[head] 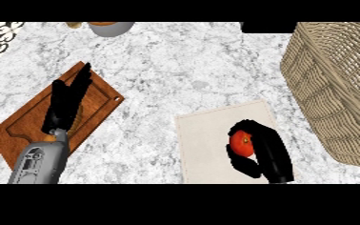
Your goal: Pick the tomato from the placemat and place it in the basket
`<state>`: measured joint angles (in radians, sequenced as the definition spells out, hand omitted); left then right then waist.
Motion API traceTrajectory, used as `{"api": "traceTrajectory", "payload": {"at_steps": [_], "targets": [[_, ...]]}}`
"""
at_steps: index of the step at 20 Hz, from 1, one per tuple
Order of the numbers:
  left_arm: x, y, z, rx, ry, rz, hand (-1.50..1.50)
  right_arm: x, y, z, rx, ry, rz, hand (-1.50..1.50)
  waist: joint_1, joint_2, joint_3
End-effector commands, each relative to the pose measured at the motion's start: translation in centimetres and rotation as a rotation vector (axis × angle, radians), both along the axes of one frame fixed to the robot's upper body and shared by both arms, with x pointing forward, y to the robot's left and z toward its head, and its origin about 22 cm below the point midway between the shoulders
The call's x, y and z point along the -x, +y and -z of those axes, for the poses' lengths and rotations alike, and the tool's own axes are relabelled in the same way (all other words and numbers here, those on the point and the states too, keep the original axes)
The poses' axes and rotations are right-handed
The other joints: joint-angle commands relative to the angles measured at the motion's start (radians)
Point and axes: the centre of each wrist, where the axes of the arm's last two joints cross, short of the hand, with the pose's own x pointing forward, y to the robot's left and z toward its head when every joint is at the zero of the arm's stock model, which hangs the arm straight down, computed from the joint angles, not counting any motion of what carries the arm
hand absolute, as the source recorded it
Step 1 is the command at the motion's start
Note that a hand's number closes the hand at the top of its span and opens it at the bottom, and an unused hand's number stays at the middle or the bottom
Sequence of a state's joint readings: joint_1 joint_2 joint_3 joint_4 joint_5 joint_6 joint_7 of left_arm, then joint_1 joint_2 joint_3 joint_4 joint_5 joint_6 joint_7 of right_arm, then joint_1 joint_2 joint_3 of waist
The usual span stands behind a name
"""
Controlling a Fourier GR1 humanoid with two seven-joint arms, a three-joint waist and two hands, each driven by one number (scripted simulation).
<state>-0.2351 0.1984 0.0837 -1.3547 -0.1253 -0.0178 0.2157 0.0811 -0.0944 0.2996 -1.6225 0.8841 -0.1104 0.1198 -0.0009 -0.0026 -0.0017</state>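
A red tomato (243,143) sits on the beige placemat (208,143) at the lower middle right of the head view. My right hand (265,151) is curled round the tomato from its right side, hiding part of it. The woven wicker basket (328,86) stands at the right edge, beyond the placemat. My left hand (67,101) rests open, fingers straight and pointing away, above the wooden cutting board at the left.
A brown wooden cutting board (28,128) lies at the left under my left forearm. A grey bowl (110,27) stands at the far edge, with a dark object (267,26) at the back near the basket. The counter is white marble.
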Motion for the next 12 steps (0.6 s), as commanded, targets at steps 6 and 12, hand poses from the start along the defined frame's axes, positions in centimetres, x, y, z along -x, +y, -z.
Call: {"api": "traceTrajectory", "payload": {"at_steps": [6,12], "targets": [[-0.3,0.3,-0.8,-0.016,-0.012,0.016,0.0,-2.5,3.4,-0.4,0.408,0.112,-0.073,1.5,0.021,0.005,-0.001],[0.2,-0.8,-0.6,-0.014,-0.008,0.015,0.0,-4.2,7.3,-4.4,0.656,0.176,-0.134,1.5,0.011,0.001,0.001]]}}
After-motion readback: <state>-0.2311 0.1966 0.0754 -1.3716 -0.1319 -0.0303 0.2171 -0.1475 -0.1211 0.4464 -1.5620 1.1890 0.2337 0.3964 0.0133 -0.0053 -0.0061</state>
